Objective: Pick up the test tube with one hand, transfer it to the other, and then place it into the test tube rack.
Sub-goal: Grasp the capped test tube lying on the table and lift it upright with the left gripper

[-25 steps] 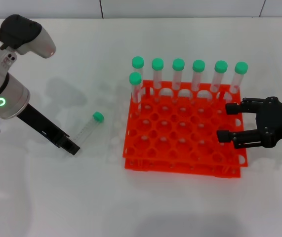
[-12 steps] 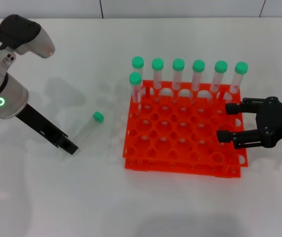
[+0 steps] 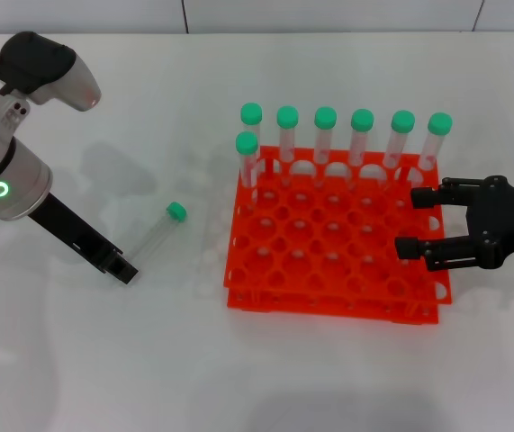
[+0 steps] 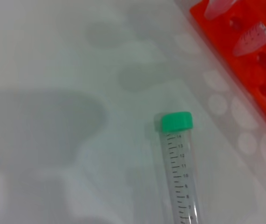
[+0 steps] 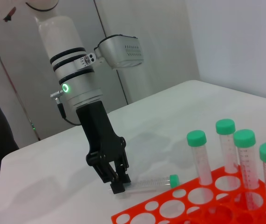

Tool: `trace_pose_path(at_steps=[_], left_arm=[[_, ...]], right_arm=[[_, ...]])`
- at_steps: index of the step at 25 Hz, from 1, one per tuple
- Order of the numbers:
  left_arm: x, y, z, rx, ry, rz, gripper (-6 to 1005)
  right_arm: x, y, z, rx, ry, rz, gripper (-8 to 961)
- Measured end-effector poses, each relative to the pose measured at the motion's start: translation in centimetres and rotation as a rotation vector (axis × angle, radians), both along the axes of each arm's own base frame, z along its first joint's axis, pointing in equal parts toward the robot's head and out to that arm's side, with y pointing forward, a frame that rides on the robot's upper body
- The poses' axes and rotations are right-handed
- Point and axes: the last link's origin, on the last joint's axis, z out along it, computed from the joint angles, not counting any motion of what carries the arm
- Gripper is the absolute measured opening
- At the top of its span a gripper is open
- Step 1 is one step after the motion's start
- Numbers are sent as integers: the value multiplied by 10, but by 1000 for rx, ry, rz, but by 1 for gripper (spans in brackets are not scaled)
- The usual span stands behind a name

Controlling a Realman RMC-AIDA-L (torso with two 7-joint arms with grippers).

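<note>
So the left gripper (image 3: 123, 267) is down at the table right by the bottom end of the loose test tube (image 3: 156, 234), fingers angled toward it. From the right wrist view the fingers (image 5: 116, 179) look fairly close together at the tube's tip, with the tube sticking out past them, so I honestly can't tell if they've got any real pinch on it or are just parked at the end. The tube itself is lying flat on the white table (image 3: 76, 360), green cap (image 3: 176, 211) pointing toward the test tube rack (image 3: 329, 261), just off the rack's left side but not touching it. It's a thin clear plastic thing, looks empty, so I'd guess super light, stiff, and slick, and being round it'll probably roll or squirt out if you squeeze off-center. I'd grab it across the barrel somewhere mid-length or a bit toward the cap, leaving enough bare tube for the other claw to take over. Over on the far side, the right gripper (image 3: 407, 223) hovers at the rack's right edge with its fingers spread apart, nothing in them. Seven more capped tubes (image 3: 325, 135) stand along the back of the rack, six in the last row and one in front at the left corner, so most holes are free.
</note>
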Motion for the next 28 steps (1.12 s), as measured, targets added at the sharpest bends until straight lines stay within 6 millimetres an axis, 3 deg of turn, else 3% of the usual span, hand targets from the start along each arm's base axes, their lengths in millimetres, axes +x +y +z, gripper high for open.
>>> trace_pose_path(at_steps=[13,28], left_arm=[[-1,1,1,9,2,-1,194],[-1,4,4,50,-47,-12,192]], right_arm=[[-1,1,1,6,8,3,843],[-1,1,2,9,9,1,843]])
